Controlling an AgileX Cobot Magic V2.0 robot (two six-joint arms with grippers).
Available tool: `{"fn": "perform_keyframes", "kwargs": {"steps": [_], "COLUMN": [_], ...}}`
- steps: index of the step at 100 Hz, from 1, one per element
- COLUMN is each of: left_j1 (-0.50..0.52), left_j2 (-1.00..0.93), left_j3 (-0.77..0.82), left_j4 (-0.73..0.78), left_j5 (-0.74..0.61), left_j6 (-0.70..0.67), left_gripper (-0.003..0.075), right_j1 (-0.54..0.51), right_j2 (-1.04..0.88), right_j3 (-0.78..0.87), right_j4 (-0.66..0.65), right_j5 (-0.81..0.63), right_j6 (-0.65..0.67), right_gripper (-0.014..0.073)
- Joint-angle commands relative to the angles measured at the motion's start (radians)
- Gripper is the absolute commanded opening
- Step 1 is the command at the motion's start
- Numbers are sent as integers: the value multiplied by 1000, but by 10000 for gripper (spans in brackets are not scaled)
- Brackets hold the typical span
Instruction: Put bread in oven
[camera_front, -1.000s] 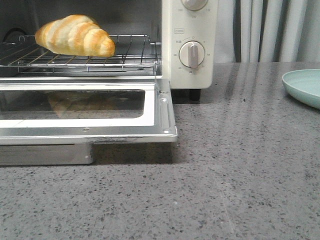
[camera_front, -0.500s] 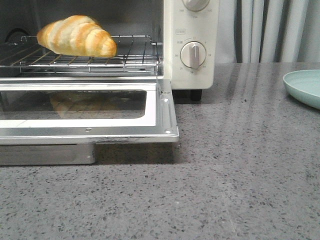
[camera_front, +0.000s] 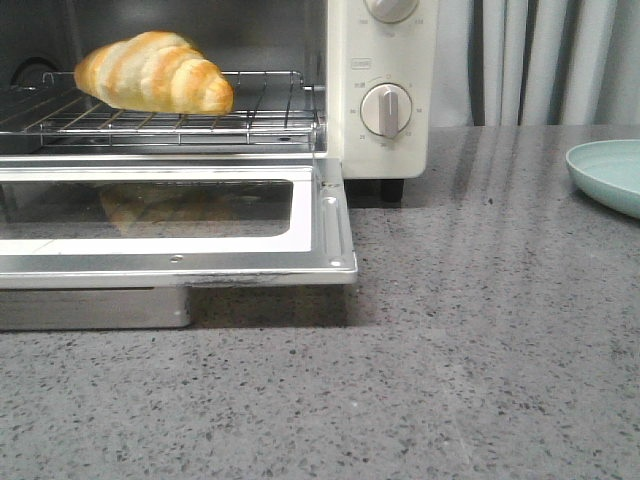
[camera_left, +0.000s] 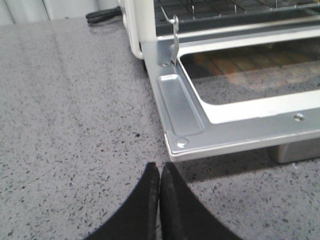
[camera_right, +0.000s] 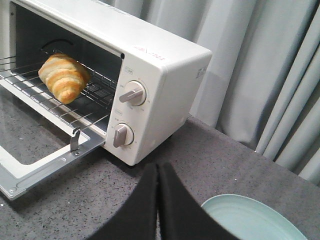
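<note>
I see one bread (camera_front: 153, 72) lying on the wire rack (camera_front: 270, 115) inside the oven (camera_front: 380, 90), which stands toward the far left of the worktop (camera_front: 480, 350). The roll rests on its side, its striped ridges facing me, with nothing touching it. The oven's door (camera_front: 325, 230) is folded down flat over the counter, and a dim reflection of the bread shows in its glass.

Neither arm appears in my front view. On the left wrist view, the left gripper (camera_left: 159, 172) hangs low over the bare counter just off the door's near left corner, fingers pressed together with nothing between them. On the right wrist view, the right gripper (camera_right: 158, 172) sits higher, angled down toward the oven's knob panel, its fingers likewise pressed together and holding nothing.

Counting up: one bread, one oven, two round knobs (camera_right: 133, 93) on its right panel, and one pale green plate (camera_front: 610, 172) by the worktop's right edge, well apart from the oven.
</note>
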Motion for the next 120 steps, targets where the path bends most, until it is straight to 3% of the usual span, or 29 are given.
{"fn": "perform_keyframes", "kwargs": {"steps": [1,90,102,120], "left_j1": [3,3,3,3], "left_j2": [-29,-29,-29,-29], "left_j3": [28,28,28,28], "left_j4": [8,-6,-6,-6], "left_j5": [-57,-60,-60,-60], "left_j6": [-10,-10,-10,-10], "left_gripper": [-21,-21,-21,-21], "right_j1": [-7,-9,-81,-338], "right_j2": [7,2,0,0], "right_j3": [-22,-11,33,124], "right_j4": [-33,-35,-108,-77], "right_j5": [-60,-52,-21,-223], "right_j6": [3,3,3,3], "right_gripper": [-69,-69,-69,-69]}}
